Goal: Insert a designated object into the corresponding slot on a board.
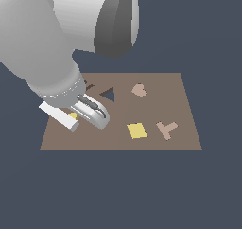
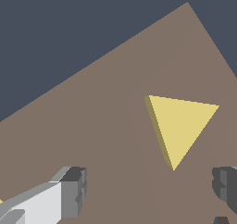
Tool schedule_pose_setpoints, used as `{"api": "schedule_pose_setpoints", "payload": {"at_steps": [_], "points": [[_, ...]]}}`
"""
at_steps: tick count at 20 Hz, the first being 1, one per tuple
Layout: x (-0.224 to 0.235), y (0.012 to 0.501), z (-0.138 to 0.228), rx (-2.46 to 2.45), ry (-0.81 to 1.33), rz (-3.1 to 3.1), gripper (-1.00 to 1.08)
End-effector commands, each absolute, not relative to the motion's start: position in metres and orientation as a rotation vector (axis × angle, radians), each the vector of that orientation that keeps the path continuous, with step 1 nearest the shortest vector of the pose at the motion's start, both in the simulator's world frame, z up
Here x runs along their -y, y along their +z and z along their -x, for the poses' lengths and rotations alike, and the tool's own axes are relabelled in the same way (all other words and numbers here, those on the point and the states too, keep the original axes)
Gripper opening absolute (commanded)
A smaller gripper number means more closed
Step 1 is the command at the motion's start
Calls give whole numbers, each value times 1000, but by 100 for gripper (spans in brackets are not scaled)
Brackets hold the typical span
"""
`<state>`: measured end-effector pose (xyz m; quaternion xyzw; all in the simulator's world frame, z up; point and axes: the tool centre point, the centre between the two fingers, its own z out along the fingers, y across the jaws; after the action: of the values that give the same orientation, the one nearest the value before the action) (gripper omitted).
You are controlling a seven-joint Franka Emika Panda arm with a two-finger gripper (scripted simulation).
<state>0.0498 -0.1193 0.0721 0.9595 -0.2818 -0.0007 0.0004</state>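
Observation:
The designated object, a small flat yellow triangle [image 2: 180, 126], lies on the brown board [image 2: 106, 116]. My gripper [image 2: 150, 188] hovers over it, open, with one finger [image 2: 74, 190] on each side and nothing held. One corner of the triangle points into the gap between the fingers. In the exterior view only a sliver of the triangle [image 1: 73, 115] shows under the hand [image 1: 92, 110], at the board's [image 1: 156, 105] left end. The slot [image 1: 108, 95], a dark triangular cut-out, sits just beyond the hand toward the exterior view's right.
A yellow square block [image 1: 136, 130], a tan T-shaped piece [image 1: 167, 128] and a pinkish heart-like piece [image 1: 138, 89] lie on the board's right half. Part of a dark cut-out [image 1: 89, 87] shows beside the wrist. The big arm link [image 1: 42, 39] covers the upper left.

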Motion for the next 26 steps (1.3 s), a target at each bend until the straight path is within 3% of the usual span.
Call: {"api": "schedule_pose_setpoints", "payload": {"at_steps": [1,8,24,25,26], "points": [[136,62,-52,983,0,-2983,100],[159,49,-51,1115,0,-2937,100],[157,30,-51,1103,0,-2942,100],[157,30,-51,1103,0,-2942,-100],[157,30,-51,1103,0,-2942,-100]]}}
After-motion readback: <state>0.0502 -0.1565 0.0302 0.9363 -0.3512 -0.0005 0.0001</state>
